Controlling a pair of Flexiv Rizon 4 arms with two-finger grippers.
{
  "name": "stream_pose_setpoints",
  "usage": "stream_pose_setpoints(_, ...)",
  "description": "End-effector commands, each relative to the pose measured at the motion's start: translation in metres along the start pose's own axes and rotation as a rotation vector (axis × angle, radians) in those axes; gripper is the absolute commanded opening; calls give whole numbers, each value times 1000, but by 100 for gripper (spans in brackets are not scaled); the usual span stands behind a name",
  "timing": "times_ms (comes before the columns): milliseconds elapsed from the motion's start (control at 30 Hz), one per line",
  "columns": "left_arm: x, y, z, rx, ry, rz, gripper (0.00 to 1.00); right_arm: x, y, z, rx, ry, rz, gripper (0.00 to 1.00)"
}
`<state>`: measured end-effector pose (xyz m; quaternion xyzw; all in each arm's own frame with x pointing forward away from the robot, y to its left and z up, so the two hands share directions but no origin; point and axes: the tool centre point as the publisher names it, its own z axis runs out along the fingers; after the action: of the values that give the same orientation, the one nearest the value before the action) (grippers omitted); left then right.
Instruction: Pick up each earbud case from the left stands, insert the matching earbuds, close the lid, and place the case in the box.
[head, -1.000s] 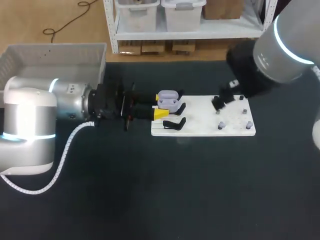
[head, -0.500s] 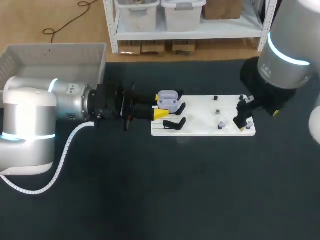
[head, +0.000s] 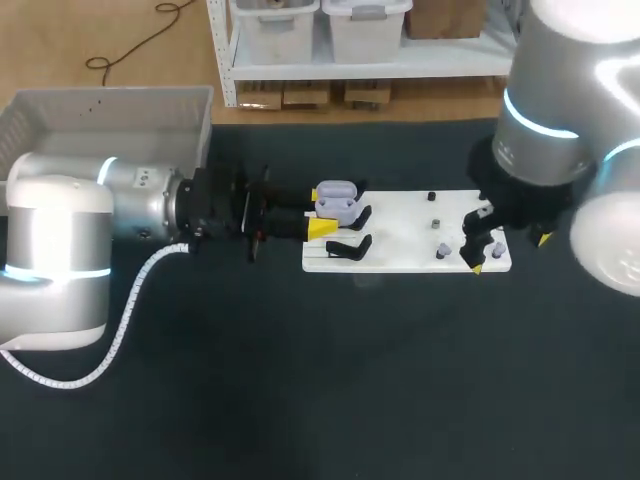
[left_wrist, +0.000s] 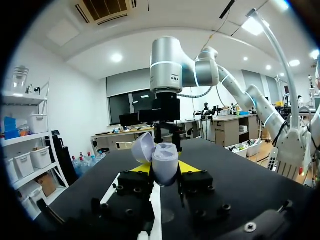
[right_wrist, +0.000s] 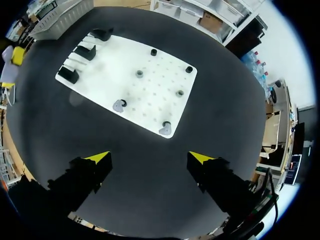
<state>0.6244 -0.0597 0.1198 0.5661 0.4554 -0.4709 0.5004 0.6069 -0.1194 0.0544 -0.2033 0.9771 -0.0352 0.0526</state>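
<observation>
Standing open at the left end of the white board (head: 400, 232), the lavender earbud case (head: 336, 200) is held in the left gripper (head: 320, 210). In the left wrist view the case (left_wrist: 164, 165) sits between the two yellow tips, and one tip presses on each side of it, so the fingers are clamped on the case. Its lid (left_wrist: 141, 148) leans back to one side, and the lower cup stands upright.

Black stands (right_wrist: 86, 51) are in a row along that same left end of the board, just beside the case. On the right half of the board lie two small lavender earbuds (right_wrist: 119, 105), toward the edge that is nearest to the robot. Some small dark pegs (right_wrist: 153, 52) stand farther back on the board.

The right gripper (right_wrist: 149, 158) hangs over the right front corner of the board. Its fingers are spread wide and grasp nothing. Between its tips only the dark table (head: 330, 380) shows, and the board lies ahead of them.

The left arm (head: 120, 210) comes in level from beyond the left end of the board. The grey box (head: 110, 120) stands well apart from the board, past its left end and farther back.
</observation>
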Motion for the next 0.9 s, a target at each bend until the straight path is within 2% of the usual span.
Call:
stream_pose_setpoints(33, 0, -1, 0, -5, -1, 2, 0, -10, -2, 7, 9, 30, 11, 100)
stream_pose_setpoints(67, 0, -1, 0, -5, -1, 2, 0, -10, -3, 8, 10, 31, 17, 100)
stream_pose_setpoints(167, 0, -1, 0, -5, -1, 2, 0, -11, -6, 9, 15, 32, 32, 86)
stream_pose_setpoints(267, 0, -1, 0, -5, -1, 2, 0, -11, -9, 11, 23, 32, 45, 66)
stream_pose_setpoints(300, 0, -1, 0, -5, -1, 2, 0, -11, -9, 12, 27, 32, 49, 53)
stream_pose_setpoints(333, 0, -1, 0, -5, -1, 2, 0, -10, -9, 12, 30, 32, 50, 49)
stream_pose_setpoints(533, 0, -1, 0, -5, -1, 2, 0, -9, -9, 16, 77, 33, 37, 41)
stream_pose_setpoints(733, 0, -1, 0, -5, -1, 2, 0, -12, -9, 20, 134, 38, 6, 44)
stream_pose_setpoints(900, 0, -1, 0, -5, -1, 2, 0, -15, -10, 24, 161, 39, -3, 43)
